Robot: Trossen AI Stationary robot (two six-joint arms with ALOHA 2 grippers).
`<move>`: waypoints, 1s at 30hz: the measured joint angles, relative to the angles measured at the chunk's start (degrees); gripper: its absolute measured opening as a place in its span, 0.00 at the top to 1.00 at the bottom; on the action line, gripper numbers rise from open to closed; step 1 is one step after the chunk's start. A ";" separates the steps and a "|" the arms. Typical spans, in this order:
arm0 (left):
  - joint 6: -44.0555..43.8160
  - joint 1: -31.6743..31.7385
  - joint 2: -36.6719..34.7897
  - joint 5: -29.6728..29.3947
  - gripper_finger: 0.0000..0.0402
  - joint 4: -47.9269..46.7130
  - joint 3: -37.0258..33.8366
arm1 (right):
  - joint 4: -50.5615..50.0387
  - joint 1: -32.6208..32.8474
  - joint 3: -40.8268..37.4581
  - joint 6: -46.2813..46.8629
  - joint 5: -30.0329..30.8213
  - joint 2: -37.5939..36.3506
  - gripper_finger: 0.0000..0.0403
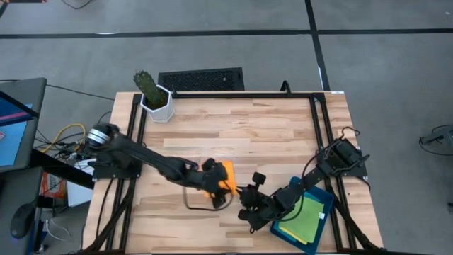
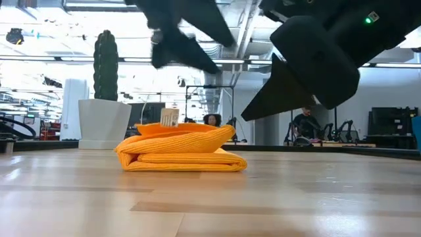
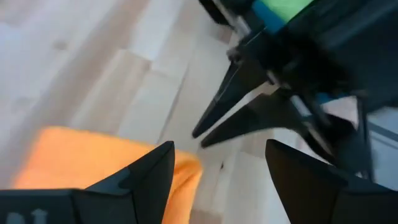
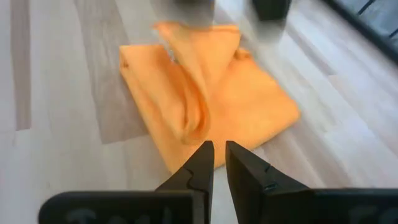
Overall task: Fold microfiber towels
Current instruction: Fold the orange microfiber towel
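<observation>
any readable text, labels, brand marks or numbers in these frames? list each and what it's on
None can be read.
Orange towel: a small pale tag stands on its top fold; any print is too small to read.
Left claw: pale marks at the base of its housing, cut off and blurred.
Tray, planter: no lettering visible.

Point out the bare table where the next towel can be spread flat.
Free: the wide wood between the cactus pot and the table's far right corner. Also the near left wood beside the left arm. Crowded: the near middle, where the orange towel, the open left gripper and the nearly closed right gripper meet, and the teal tray.
</observation>
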 joint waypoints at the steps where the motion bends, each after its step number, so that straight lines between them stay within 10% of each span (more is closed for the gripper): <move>1: -0.06 -0.41 -2.07 -0.90 0.39 -2.42 0.00 | 0.16 -0.01 0.01 -0.40 0.76 0.00 0.84; 10: -20.56 -14.26 -11.87 -23.05 0.39 -31.97 -4.18 | 12.08 -3.58 0.05 -14.87 -0.89 0.00 0.84; 18: -37.75 -17.03 -9.63 -23.22 0.44 -20.99 -21.35 | 11.67 -4.98 0.05 -14.84 -1.26 0.00 0.84; 30: -24.14 -7.29 -9.63 -16.62 0.79 0.15 -30.12 | 11.76 -4.14 0.05 -14.78 -1.19 0.00 0.84</move>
